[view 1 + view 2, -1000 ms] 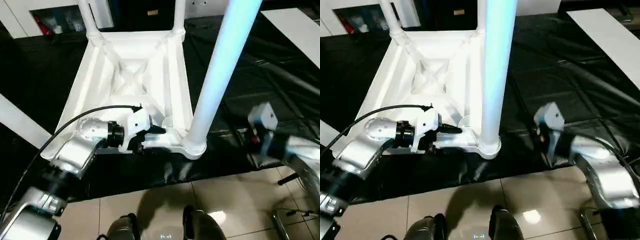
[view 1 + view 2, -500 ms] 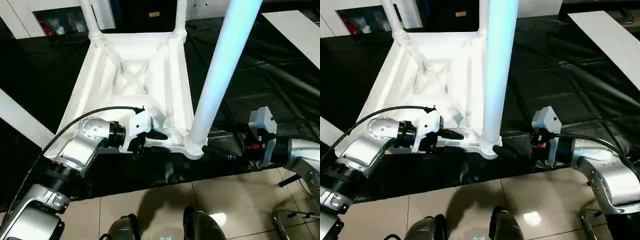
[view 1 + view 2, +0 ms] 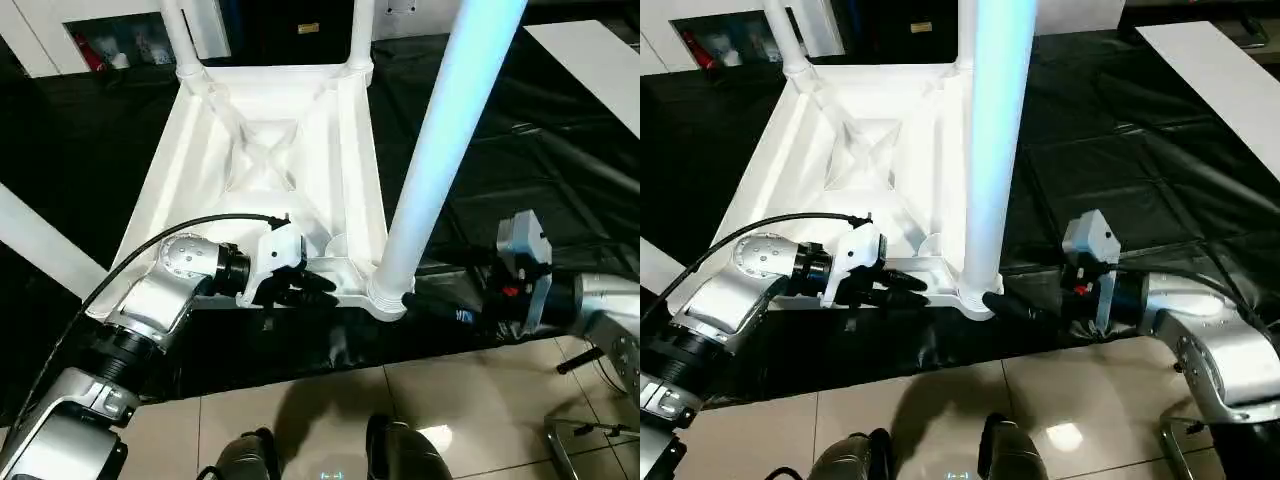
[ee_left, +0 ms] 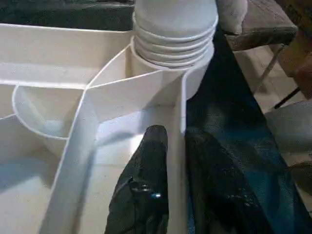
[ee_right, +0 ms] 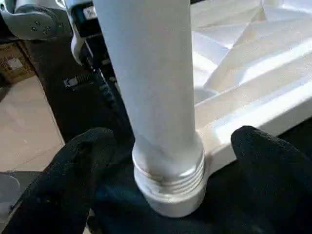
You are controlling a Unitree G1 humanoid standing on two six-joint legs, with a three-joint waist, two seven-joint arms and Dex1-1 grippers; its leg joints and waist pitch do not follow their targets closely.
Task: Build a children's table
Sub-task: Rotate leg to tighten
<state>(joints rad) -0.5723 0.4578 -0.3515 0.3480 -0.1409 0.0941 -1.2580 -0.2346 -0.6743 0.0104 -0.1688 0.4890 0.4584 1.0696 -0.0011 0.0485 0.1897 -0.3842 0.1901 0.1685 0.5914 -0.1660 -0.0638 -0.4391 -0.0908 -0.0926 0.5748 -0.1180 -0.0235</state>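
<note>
I pinch the table top's rim [image 4: 181, 146] with my left gripper [image 4: 176, 161] to steady it while my wide-open right gripper [image 5: 170, 161] brackets the near leg [image 3: 440, 140].

A black sheet [image 3: 520, 150] covers the work surface, creased and glossy. Pale floor tiles [image 3: 320, 420] lie in front, catching a light's glare. A white shelf unit [image 3: 110, 40] stands behind.

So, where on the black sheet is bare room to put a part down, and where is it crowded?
Free: the black sheet right of the table top, up to the white board at the far right. Crowded: the near corner, where the left claw pinches the top's rim and the open right claw flanks the foot of the near leg.
</note>
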